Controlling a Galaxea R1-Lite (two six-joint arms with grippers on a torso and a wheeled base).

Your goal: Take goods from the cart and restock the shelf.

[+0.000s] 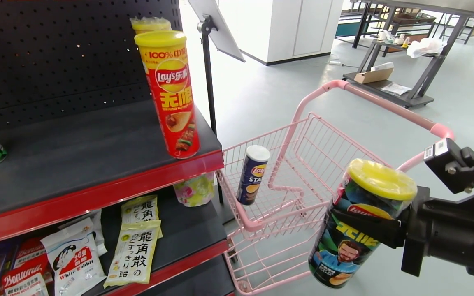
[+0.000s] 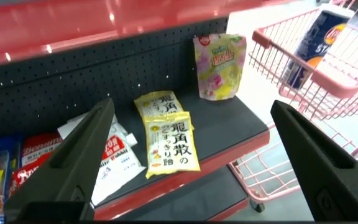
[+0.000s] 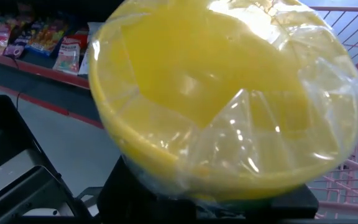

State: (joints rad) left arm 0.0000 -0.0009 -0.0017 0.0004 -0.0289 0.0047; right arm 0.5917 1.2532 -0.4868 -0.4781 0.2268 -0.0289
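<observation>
**While a Can Hangs Beside the Cart**

As the right fingers (image 1: 368,228) clamp a yellow-lidded chips can (image 1: 346,253) just beside the pink cart (image 1: 385,103) (a blue can (image 1: 252,174) leans inside), the left fingers (image 2: 86,155) gape wide, empty, before the lower shelf (image 2: 235,121).

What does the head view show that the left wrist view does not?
Head view alone: the red can standing on the upper shelf, and the right gripper holding a yellow-lidded can. Left wrist view alone: the left gripper, open. Both: the blue can in the pink cart and yellow packets on the lower shelf.
</observation>
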